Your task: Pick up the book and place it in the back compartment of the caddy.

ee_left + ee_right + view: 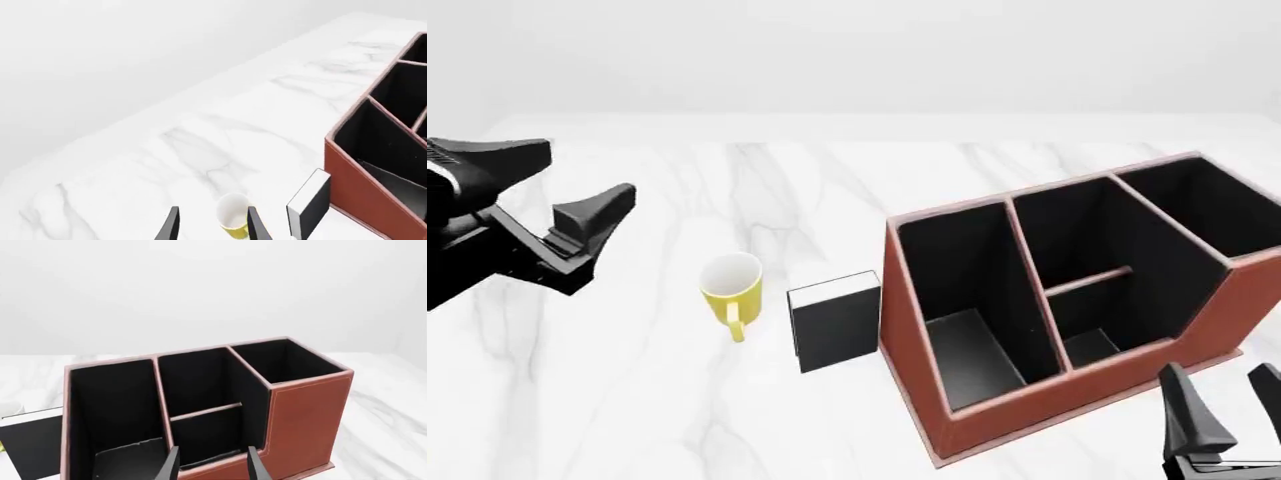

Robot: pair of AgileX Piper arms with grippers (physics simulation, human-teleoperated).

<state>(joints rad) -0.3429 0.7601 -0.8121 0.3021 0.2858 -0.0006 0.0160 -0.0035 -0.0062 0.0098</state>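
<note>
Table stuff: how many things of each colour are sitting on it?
Yellow: 1, the mug
Black: 1, the book
Reddish-brown: 1, the caddy
Total: 3

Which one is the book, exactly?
Find the big reddish-brown caddy on the marble table. Just to its left stands a small upright black block with white page edges on top: the book. The yellow mug on its other side is round, with a handle.
</note>
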